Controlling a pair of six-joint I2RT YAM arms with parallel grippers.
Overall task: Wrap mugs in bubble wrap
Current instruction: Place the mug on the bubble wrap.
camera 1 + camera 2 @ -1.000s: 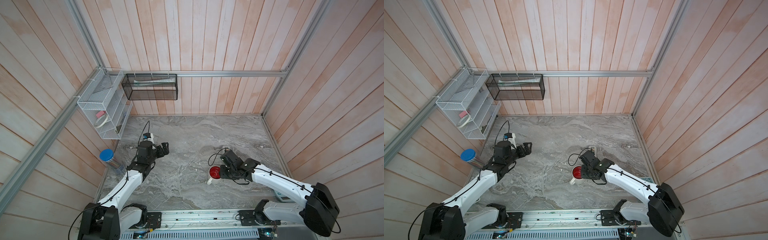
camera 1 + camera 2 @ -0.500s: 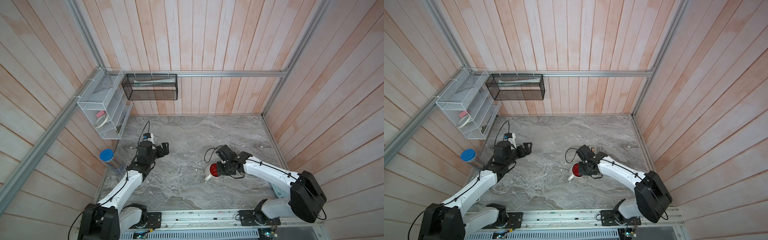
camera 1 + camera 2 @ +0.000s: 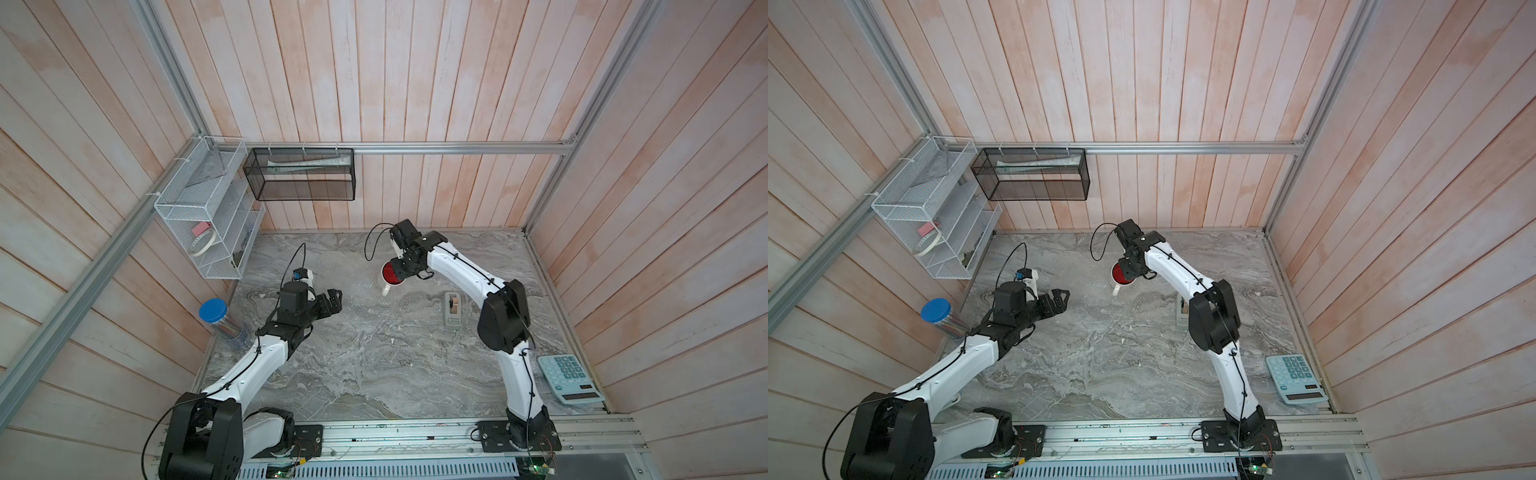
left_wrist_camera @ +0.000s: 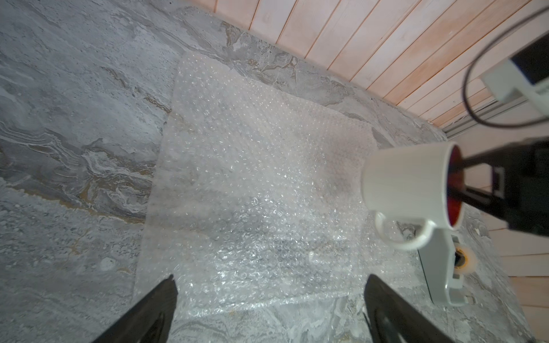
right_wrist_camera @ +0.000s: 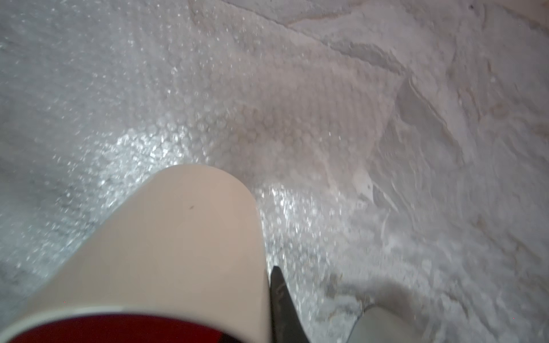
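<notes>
The left gripper point(image 3: 334, 300) hovers with its jaws wide apart and empty, by the left side of one bubble wrap sheet point(image 4: 252, 178) lying flat on the table point(image 3: 374, 374), with bare marble in front. Over the sheet's right part, the right gripper point(image 3: 401, 272) clamps the rim of one mug point(image 3: 390, 275). Further right are one tape dispenser point(image 3: 452, 307) and one calculator point(image 3: 569, 378)

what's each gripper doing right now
Left gripper: open, holding nothing.
Right gripper: shut on the white ceramic mug with glossy red inside.
</notes>
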